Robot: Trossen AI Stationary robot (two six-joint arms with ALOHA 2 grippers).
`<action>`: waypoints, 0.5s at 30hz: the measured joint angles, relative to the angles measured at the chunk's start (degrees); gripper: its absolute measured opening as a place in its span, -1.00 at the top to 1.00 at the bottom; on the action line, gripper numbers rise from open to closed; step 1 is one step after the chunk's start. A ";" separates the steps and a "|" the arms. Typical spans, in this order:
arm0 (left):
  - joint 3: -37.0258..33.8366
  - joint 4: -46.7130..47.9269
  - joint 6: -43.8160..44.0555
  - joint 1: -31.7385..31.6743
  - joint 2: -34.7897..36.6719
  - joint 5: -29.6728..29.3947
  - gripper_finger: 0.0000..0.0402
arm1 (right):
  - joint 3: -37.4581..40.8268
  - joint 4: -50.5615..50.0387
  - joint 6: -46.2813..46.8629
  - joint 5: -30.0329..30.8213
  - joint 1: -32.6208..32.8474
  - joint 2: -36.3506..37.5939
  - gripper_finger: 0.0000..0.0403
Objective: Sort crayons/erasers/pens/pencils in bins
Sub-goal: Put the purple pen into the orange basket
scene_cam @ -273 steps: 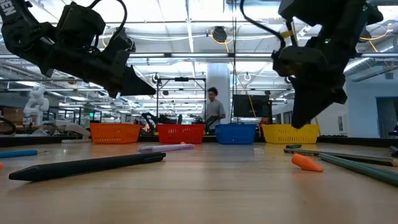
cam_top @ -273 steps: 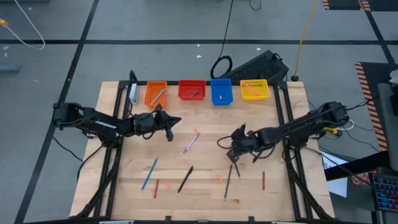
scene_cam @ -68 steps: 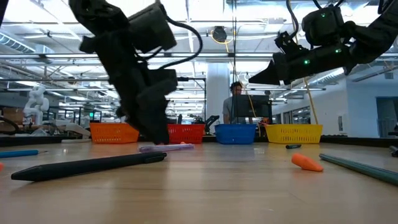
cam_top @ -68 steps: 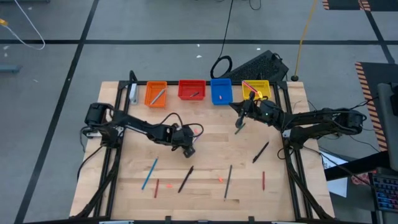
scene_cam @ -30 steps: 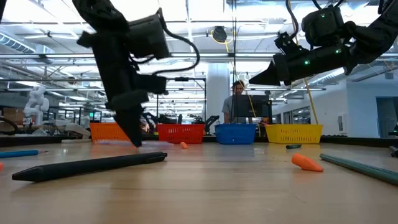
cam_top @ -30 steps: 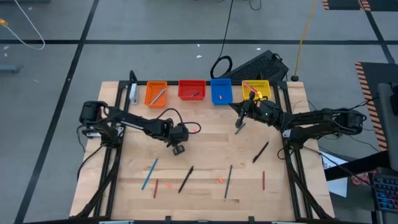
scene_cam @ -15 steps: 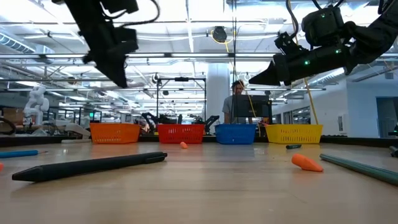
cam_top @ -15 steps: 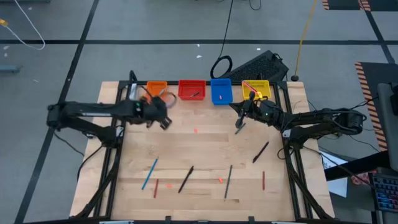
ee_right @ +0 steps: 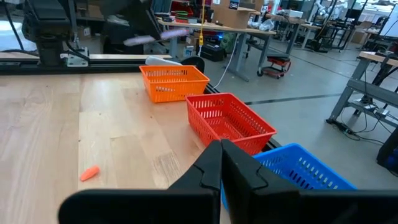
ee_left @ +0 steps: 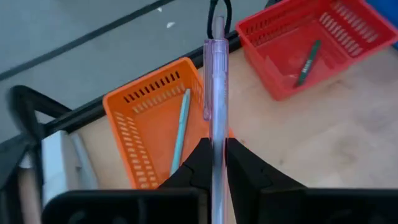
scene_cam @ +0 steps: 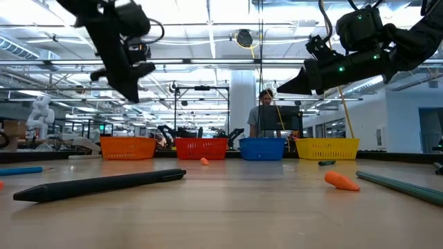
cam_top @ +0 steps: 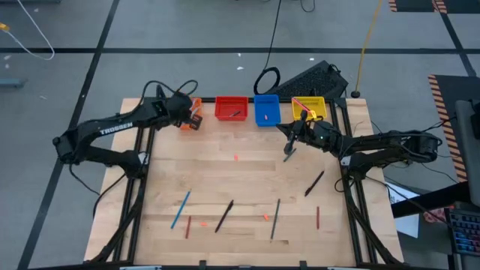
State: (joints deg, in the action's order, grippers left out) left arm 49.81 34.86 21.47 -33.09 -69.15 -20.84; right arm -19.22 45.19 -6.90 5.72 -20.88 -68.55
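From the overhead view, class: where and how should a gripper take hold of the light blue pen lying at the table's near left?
Grip the light blue pen at mid-length, coming straight down with the fingers across its slanted line: it lies flat, thin, with bare table around it.

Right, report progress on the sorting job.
Done: a light-blue pen lies in the orange plastic bin, a dark green stick in the red plastic bin. In hand: the left gripper holds a translucent purple pen above the orange bin; the right gripper waits by the blue plastic bin. Left: seven sticks and three small erasers on the wooden table.
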 joint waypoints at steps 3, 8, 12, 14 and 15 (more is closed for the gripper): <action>-2.97 -4.30 -3.01 -3.44 -1.58 0.36 0.87 | 0.00 0.00 0.00 -0.02 0.00 0.00 1.00; -8.71 -14.41 -6.89 -8.92 -3.91 1.86 0.87 | 0.00 -0.02 0.02 -0.02 0.00 0.00 1.00; -11.59 -22.27 -8.35 -11.91 -5.64 4.88 0.87 | 0.00 0.00 0.04 -0.03 0.00 0.00 1.00; -12.44 -24.49 -8.85 -12.94 -6.62 6.03 0.87 | 0.00 0.00 0.17 -0.02 0.00 0.00 1.00; -12.62 -25.58 -9.03 -13.37 -7.18 6.41 0.87 | 0.00 0.00 0.17 -0.02 0.00 0.00 1.00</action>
State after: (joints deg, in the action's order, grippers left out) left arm 37.19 9.29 12.44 -46.46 -76.32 -14.43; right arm -19.22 45.19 -6.72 5.69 -20.88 -68.55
